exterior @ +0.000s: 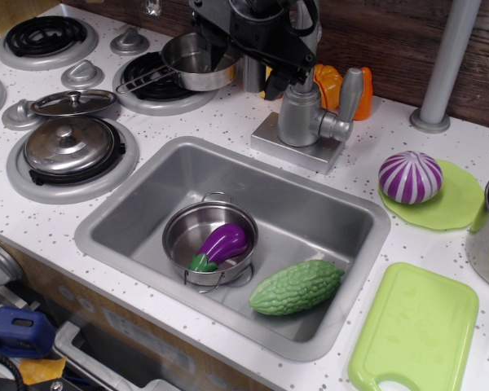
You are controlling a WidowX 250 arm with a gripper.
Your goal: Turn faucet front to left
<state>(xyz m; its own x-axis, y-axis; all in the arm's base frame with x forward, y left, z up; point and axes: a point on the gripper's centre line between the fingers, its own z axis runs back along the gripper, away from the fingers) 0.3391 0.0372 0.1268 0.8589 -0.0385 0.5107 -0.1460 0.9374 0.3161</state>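
Observation:
The silver faucet stands on its square base plate behind the sink, with its rounded side lever to the right. Its arched spout is mostly hidden by my gripper. A silver spout end shows to the left of the body, over the counter near the back burner. My black gripper is high at the top centre, around the spout. Its jaws look spread, and one dark finger hangs next to the faucet body.
The sink holds a small steel pot with a purple eggplant, and a green gourd. A small pan sits on the back burner. A lidded pot is left. A striped ball, green board and grey pole are right.

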